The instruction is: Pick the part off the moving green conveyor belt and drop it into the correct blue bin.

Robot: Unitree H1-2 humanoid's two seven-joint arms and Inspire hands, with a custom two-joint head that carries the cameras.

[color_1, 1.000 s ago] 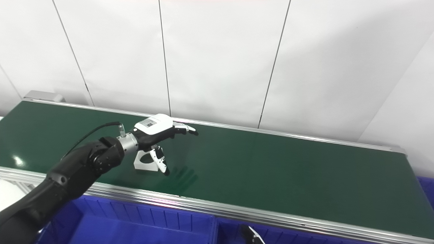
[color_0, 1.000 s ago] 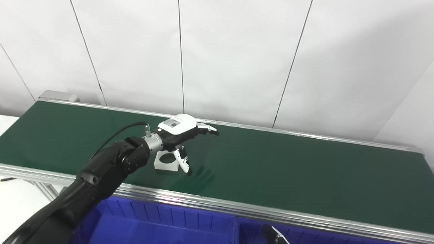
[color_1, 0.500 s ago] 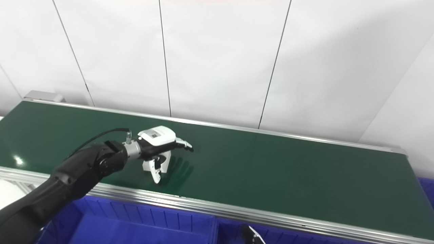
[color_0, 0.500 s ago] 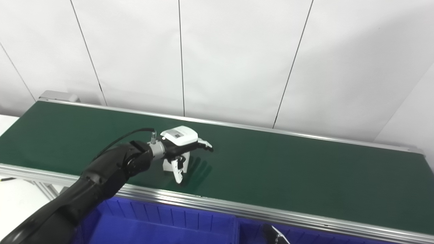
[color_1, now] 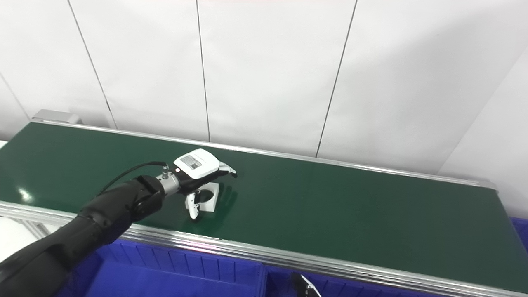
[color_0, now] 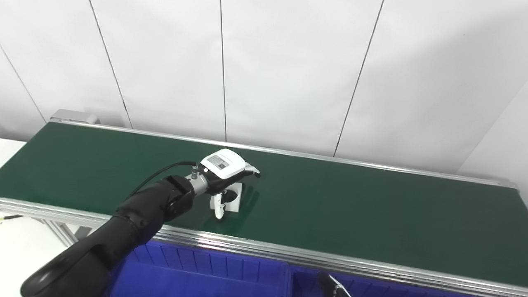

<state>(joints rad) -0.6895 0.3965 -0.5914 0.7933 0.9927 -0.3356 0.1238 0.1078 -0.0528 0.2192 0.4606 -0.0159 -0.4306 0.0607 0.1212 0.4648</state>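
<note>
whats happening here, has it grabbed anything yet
The robot's left hand is low over a small white part with a round hole on the green conveyor belt, its fingers around it. A firm grip cannot be confirmed. The blue bins sit along the near side, and the right hand barely shows.

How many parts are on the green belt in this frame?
1. A single white part with a round hole sits on the green belt, directly under the left hand, near the belt's front edge. Nothing else shows on the belt, though the hand may hide something small.
</note>
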